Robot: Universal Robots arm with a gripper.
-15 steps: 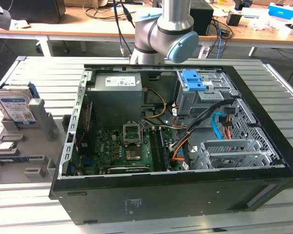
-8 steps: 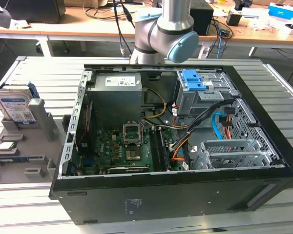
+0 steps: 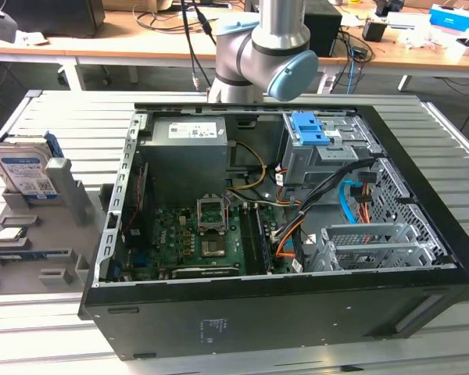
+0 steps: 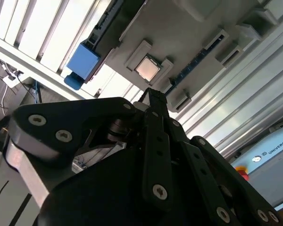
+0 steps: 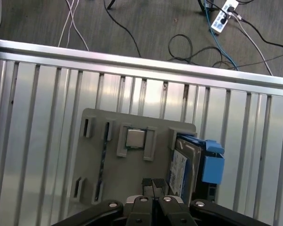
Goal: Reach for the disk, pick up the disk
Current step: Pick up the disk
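The disk point(image 3: 23, 168) stands on edge in a grey holder at the exterior view's left, silver with a blue-and-white label and a blue side rail. In the first wrist view the disk point(image 5: 183, 170) is seen from above at one end of the grey holder plate point(image 5: 96, 165), its blue rail point(image 5: 212, 162) on the outer side. My gripper point(image 5: 153, 184) hovers well above the plate with its fingertips together and nothing between them, just beside the disk. In the second wrist view the gripper point(image 4: 153, 96) points at the plate, and the disk's blue rail point(image 4: 82, 62) lies off to one side.
A square processor chip point(image 5: 135, 138) sits in a socket of the holder plate, beside a memory stick. An open black computer case point(image 3: 281, 203) takes up the middle of the slatted aluminium table point(image 3: 70, 117). Cables lie on the floor past the table edge point(image 5: 141, 59).
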